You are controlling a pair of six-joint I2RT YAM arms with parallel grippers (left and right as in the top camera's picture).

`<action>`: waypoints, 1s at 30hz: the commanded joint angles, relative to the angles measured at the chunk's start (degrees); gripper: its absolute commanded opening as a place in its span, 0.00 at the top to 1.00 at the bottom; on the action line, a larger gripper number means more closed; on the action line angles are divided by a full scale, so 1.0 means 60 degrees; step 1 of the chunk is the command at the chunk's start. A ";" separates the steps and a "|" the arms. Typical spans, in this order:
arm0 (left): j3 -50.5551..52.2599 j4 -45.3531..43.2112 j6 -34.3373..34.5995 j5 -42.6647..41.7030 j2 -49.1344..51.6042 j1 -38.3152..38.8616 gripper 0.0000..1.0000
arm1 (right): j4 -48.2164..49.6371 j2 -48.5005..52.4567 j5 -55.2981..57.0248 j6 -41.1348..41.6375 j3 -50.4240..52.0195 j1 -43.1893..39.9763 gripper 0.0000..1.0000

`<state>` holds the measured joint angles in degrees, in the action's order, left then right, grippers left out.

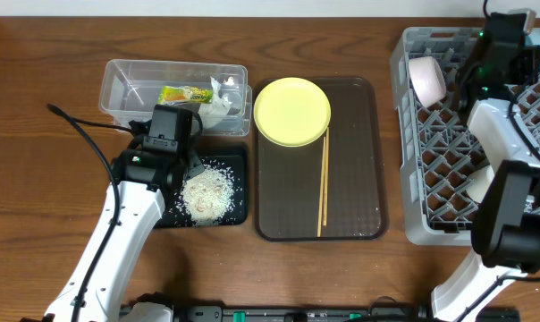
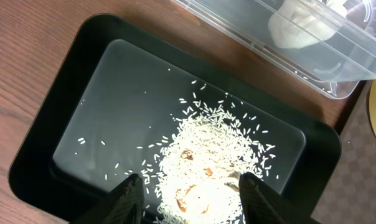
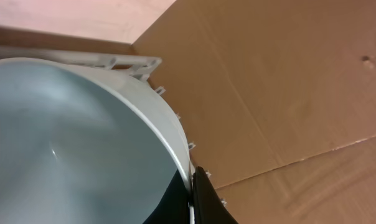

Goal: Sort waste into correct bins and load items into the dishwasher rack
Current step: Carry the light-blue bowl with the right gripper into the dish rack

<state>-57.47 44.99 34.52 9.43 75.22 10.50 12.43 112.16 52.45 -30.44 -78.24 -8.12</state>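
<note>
At the lower edge of the left wrist view, the left gripper (image 2: 192,194) is spread, with its fingertips (image 2: 131,194) on either side of the rice heap (image 2: 206,155) in the black tray (image 2: 113,81). Just above, at the upper left of the overhead frame, the clear tub (image 1: 118,80) holds the snack wrapper (image 1: 182,93) and crumpled paper (image 1: 218,109). Centre: yellow plate (image 1: 292,111) and chopsticks (image 1: 323,183) on the brown serving tray (image 1: 355,161). Upper right — the right gripper (image 3: 189,202) pinches the rim of the light blue bowl (image 3: 63,137) at the dishwasher rack (image 1: 431,170); the pink bowl (image 1: 426,79) sits tilted on edge inside.
</note>
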 commanded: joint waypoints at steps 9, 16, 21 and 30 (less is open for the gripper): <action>-0.0084 0.0025 0.0018 0.0182 -0.0051 -0.0051 0.47 | 0.0033 0.0543 0.0233 0.0142 -0.0007 0.0084 0.99; -0.0084 0.0025 0.0015 0.0186 -0.0051 -0.0051 0.48 | -0.0288 0.0543 0.0219 0.0412 -0.0004 0.0361 0.99; -0.0084 0.0025 0.0015 0.0186 -0.0051 -0.0051 0.48 | -0.1333 0.0543 0.0226 0.1195 -0.0007 0.0688 0.99; -0.0084 0.0029 0.0015 0.0098 -0.0051 -0.0051 0.47 | -0.2812 -0.0051 -0.0219 0.2539 -0.0007 0.1184 0.76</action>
<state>-57.47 44.99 34.52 9.41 75.22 10.50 -3.38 114.30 54.89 -18.79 -78.50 -2.70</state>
